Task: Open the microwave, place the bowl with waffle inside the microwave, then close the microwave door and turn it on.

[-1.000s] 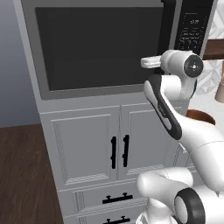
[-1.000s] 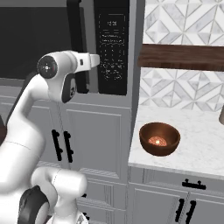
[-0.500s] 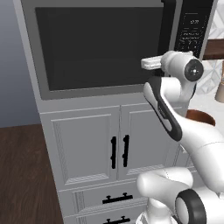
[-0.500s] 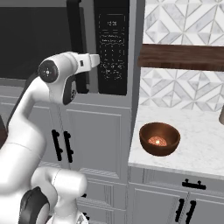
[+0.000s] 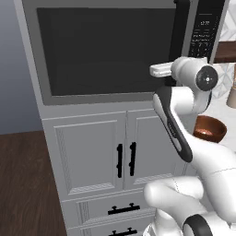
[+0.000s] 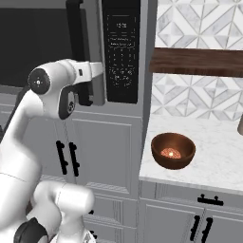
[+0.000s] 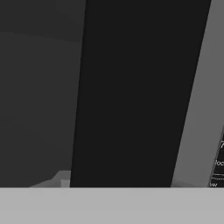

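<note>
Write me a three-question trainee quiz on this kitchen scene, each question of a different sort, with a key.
1. True or false: the microwave door is shut.
2. Multiple choice: where does the bowl stand? A) inside the microwave B) on the pale counter to the right of the microwave C) on the wooden shelf
3. Fill in: inside the bowl lies the ___.

Key
1. False: the door stands slightly out from the microwave front, and its handle stands just ahead of the hand.
2. B.
3. The waffle, seen in the right base view.
</note>
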Motion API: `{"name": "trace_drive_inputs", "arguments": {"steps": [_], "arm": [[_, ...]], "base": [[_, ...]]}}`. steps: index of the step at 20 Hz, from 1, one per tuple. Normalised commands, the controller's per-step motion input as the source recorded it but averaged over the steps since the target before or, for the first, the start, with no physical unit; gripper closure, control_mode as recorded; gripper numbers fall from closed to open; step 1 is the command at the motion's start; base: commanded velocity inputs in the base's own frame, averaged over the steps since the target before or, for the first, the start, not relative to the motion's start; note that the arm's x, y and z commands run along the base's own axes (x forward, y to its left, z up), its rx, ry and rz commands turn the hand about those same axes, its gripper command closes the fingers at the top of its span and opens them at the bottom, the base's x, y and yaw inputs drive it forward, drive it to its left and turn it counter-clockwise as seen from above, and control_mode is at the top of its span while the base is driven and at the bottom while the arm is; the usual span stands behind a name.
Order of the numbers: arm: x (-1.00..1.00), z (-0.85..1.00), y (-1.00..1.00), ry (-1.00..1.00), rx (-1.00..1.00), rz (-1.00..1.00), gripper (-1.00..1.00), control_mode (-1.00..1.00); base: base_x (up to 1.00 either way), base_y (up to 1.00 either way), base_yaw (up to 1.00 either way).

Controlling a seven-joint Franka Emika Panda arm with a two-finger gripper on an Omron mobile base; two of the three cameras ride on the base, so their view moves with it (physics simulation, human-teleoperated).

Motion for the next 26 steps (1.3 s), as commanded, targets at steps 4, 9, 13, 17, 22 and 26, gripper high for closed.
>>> {"name": "trace_drive_inputs", "arguments": {"steps": [4,9,13,17,22,26], "arm": [[-1.00,0.05,0.34,0.05,0.00,-0.16,1.00,-1.00],[-1.00,0.02,0.57,0.04,-0.03,-0.16,1.00,-1.00],[-1.00,0.00,0.89,-0.09,-0.12,-0.16,1.00,-1.00],[-1.00,0.00,0.86,-0.17,-0.12,-0.17,1.00,-1.00],[-1.00,0.00,0.74,-0.20,-0.09,-0.19,1.00,-1.00],[-0.42,0.00,0.47,-0.05,-0.03,-0.23,-1.00,-1.00]], "base": [[0.00,0.00,0.00],[0.00,0.00,0.00],[0.00,0.00,0.00],[0.00,0.00,0.00],[0.00,0.00,0.00],[0.00,0.00,0.00]]}}
